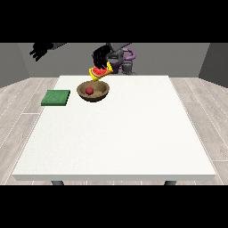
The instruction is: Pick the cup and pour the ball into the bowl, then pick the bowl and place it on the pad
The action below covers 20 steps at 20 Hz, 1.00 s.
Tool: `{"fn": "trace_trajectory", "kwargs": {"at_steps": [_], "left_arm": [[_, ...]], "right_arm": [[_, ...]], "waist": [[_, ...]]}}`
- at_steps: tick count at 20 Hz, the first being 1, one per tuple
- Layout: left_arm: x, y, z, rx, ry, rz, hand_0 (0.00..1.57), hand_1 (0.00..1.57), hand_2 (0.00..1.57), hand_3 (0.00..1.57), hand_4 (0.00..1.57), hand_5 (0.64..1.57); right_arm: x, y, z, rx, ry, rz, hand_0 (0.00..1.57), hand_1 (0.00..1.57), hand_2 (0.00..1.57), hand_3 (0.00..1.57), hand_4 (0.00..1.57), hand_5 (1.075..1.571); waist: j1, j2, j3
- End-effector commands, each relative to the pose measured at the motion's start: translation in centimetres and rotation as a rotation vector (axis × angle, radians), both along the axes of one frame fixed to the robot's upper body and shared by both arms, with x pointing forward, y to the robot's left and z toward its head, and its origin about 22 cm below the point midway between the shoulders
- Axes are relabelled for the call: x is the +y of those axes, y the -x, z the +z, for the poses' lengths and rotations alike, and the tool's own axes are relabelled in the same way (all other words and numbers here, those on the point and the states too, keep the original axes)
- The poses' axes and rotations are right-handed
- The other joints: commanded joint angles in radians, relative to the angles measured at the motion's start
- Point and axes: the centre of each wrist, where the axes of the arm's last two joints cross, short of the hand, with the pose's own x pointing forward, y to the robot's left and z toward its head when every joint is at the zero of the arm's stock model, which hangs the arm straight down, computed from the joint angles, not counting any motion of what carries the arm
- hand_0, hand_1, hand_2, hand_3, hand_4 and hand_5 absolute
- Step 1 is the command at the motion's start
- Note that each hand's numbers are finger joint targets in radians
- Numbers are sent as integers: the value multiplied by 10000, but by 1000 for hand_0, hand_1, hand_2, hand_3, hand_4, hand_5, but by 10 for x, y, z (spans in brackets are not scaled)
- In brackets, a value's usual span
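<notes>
Cup (99, 72), yellow with a red watermelon picture on its outside, hangs tipped over the far rim of the wooden bowl (93, 91), its mouth turned down and to the left toward the bowl. From my remote station I see the hand at the view's right (101, 57) curled round the cup from above, black fingers draped over its upper side. A small red ball (89, 90) lies inside the bowl, near its middle. The bowl stands upright on the white desk (120, 133), at the far left part of the top, just below the tilted cup; whether cup and bowl rim touch I cannot tell. A green square pad (56, 98) lies flat on the desk's left edge, left of the bowl and apart from it, with bare white surface between them. The hand at the view's left (39, 50) hangs raised in the air beyond the desk's far left corner, well apart from the pad and holding nothing; how its fingers lie I cannot make out. The robot's torso (121, 60) sits behind the desk's far edge.
</notes>
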Motion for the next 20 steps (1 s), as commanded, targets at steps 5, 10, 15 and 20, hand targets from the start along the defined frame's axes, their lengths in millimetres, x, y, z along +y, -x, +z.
{"fn": "trace_trajectory", "kwargs": {"at_steps": [5,10,15,20], "left_arm": [[59,-16,15,-84,4603,619,805,805,1571,1563,1168,1561],[117,-35,62,-369,10016,1074,635,635,936,669,1285,1545],[153,-42,109,110,15294,688,0,0,0,0,1120,1570],[217,-43,135,1386,17938,-927,0,0,0,0,1054,1566]], "right_arm": [[0,24,-22,616,3,-654,0,0,0,143,726,1546],[-9,23,-14,638,225,-1463,0,0,0,132,777,1559],[1,24,-25,863,141,-1758,0,0,0,0,788,1555],[30,33,-57,1129,-347,-2084,0,0,0,0,747,1563]], "waist": [[801,-606,-35],[1757,-617,-135],[2353,-255,-153],[2962,305,-49]]}}
